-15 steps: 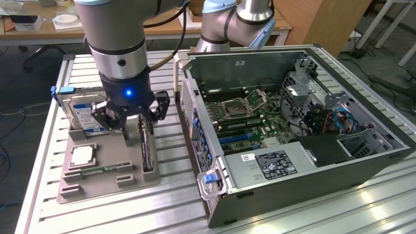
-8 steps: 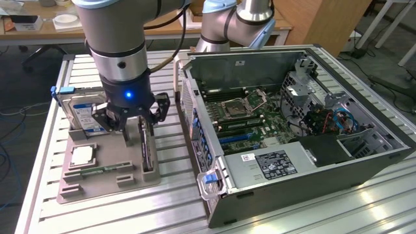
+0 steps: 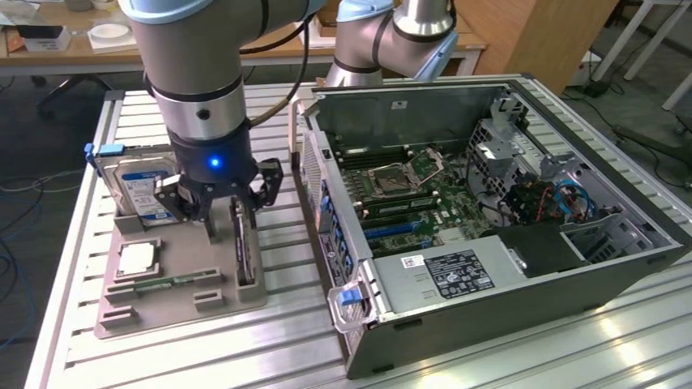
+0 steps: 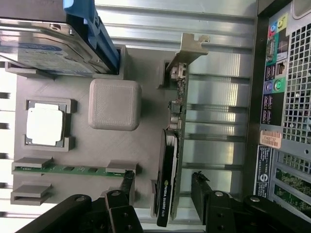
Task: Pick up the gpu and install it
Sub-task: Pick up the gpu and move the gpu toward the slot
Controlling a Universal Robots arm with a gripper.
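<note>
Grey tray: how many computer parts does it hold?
4. The hard drive stands at one end, the processor lies flat in its recess, the memory stick sits on edge in clips, and the gpu stands on edge nearest the computer case. The end effector hides one tray edge.

White lettering on the gpu edge reads NVIDIA QUADRO. The stickers on the computer case are too small to read.

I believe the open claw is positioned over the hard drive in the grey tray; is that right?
Not quite: the open claw is over the gpu, not the hard drive. The wrist view shows the card standing on edge in the grey tray between the claw's fingers, with the hard drive in a separate slot.
</note>
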